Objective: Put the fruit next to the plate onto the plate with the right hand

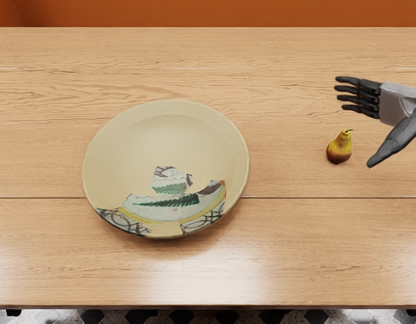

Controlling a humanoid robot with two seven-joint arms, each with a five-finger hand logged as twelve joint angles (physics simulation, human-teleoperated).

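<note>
- A wooden table fills most of the view, with its near edge along the bottom and its far edge against an orange wall.
- A round cream plate lies flat a little to the left of the table's middle. Its near part carries a painted pattern in green, white, yellow and grey (what it depicts I cannot make out).
- The pear is small and yellow, shading to reddish brown on one side. It stands upright on the bare wood near the table's right edge, well apart from the plate's rim.
- The right hand reaches in over the right edge, with a grey palm and dark digits.
- Its four fingers stretch out toward the left, lying side by side, and the thumb slants down and leftward. The digits are spread apart and hold nothing.
- The hand hangs just beside the pear, on its right-edge side and slightly farther back. The thumb tip is near the fruit, with a strip of wood showing between them.
</note>
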